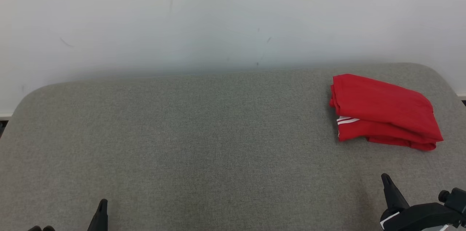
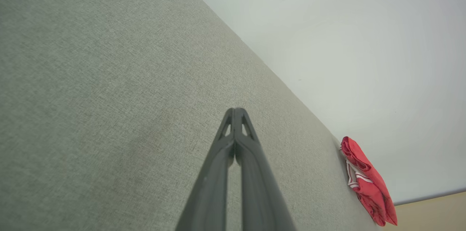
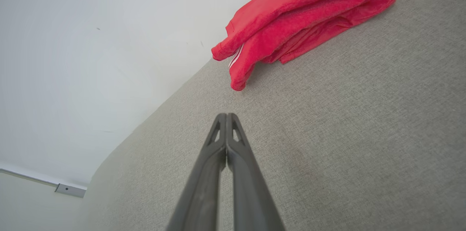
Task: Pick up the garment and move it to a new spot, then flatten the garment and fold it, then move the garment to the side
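A red garment (image 1: 384,111) with white stripes lies folded in a compact stack at the far right of the grey fabric surface (image 1: 204,132). In the right wrist view the garment (image 3: 291,23) sits ahead of my right gripper (image 3: 226,115), which is shut with nothing held and hovers apart from the cloth. The right gripper (image 1: 386,178) shows at the lower right of the head view. My left gripper (image 2: 236,110) is shut and empty, far from the garment (image 2: 367,182), low at the left (image 1: 103,202).
A pale wall (image 1: 218,16) runs behind the surface. The surface has rounded back corners, and its right edge lies close beyond the garment. A strip of tan floor (image 2: 437,211) shows past the far end.
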You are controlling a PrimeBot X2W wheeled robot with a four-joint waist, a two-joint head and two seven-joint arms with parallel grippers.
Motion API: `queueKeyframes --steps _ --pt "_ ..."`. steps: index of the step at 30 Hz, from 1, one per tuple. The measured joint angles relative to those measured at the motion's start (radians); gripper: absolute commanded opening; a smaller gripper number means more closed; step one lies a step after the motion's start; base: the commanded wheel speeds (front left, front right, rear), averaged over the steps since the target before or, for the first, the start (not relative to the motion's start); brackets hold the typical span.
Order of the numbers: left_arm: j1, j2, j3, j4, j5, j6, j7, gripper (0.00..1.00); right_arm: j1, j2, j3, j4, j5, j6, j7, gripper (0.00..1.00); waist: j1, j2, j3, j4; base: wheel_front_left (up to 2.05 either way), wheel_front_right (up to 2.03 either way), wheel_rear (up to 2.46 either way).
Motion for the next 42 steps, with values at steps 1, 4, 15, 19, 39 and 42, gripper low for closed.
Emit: queueKeyframes --steps 1,4,15,19,39,42 --pt "-0.002 0.0 0.003 0.003 -0.014 -0.002 0.001 0.0 -0.005 0.002 -0.002 0.004 0.011 0.001 0.007 0.0 0.0 0.0 0.001 0.0 0.0 0.0 0.0" --pt "-0.018 -0.002 0.014 0.011 -0.054 -0.011 0.009 0.0 -0.009 0.006 -0.009 0.012 0.049 0.01 0.008 0.0 0.0 0.0 0.003 0.001 0.0 0.0 0.0" --pt "-0.041 -0.011 0.045 0.036 -0.21 -0.037 0.026 0.0 -0.035 0.027 -0.032 0.032 0.183 0.036 0.033 0.0 0.0 0.0 0.012 0.004 0.0 0.0 0.0" --pt "-0.054 -0.019 0.053 0.048 -0.266 -0.046 0.032 0.0 -0.048 0.036 -0.04 0.046 0.231 0.048 0.035 0.0 0.0 0.0 0.016 0.005 0.0 0.0 0.0" --pt "-0.103 -0.036 0.108 0.087 -0.529 -0.099 0.062 0.0 -0.098 0.071 -0.079 0.082 0.458 0.097 0.069 0.0 -0.0002 0.0 0.032 0.011 0.0 0.0 0.0" --pt "-0.108 -0.039 0.115 0.099 -0.575 -0.106 0.064 0.0 -0.108 0.075 -0.086 0.089 0.499 0.105 0.078 0.0 -0.0001 0.0 0.034 0.012 0.0 0.0 0.0"
